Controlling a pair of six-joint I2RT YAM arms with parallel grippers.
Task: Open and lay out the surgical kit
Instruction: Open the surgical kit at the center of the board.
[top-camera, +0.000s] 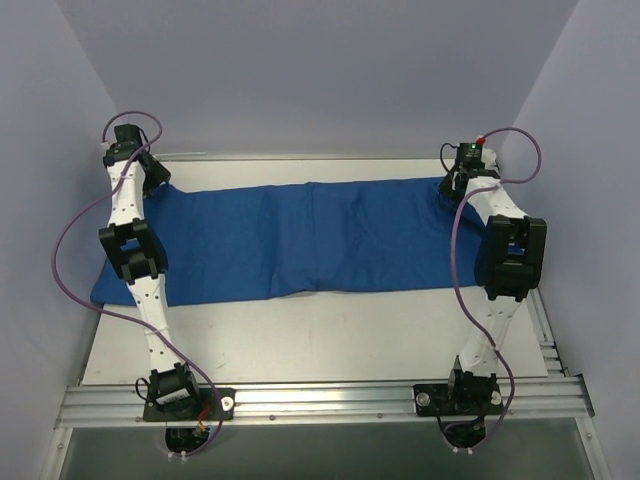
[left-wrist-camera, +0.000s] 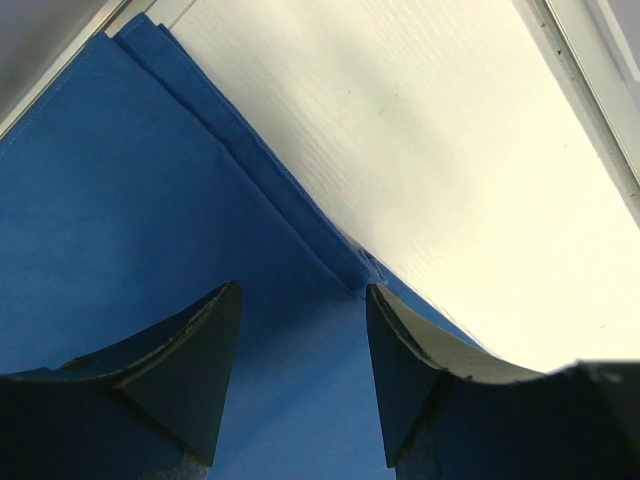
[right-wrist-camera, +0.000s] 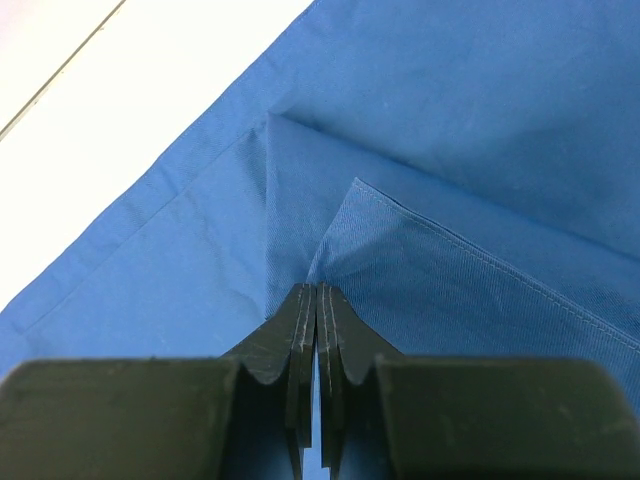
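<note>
Where the blue wrap is lying: it is stretching as one long band across the far half of the tabletop. Its long axis is running from the left edge to the right edge, and its right end is lying under the right arm near the far-right corner.
Layers: the cloth is showing folded flaps at both ends. A stepped double edge is running past the left tool, and a hemmed corner is lying over a lower layer at the right.
Tray and instruments: none are showing, and I cannot tell whether they are sitting under the cloth.
Left tool: it is hovering with its jaws wide apart over the wrap's end at the far-left corner, holding nothing. The folded edge is passing just beyond its tips.
Right tool: its jaws are pressing together at the far-right corner. Creases in the cloth are converging on the tips, so it is apparently pinching a fold of the wrap.
Deciding relation: each end of the band is lying directly beneath its own arm, so neither arm is needing to reach across.
Step in hand: judging from this, the right side is having its hold while the left is not yet gripping. The opening pull is probably going to run across the band's short axis, toward the near edge.
</note>
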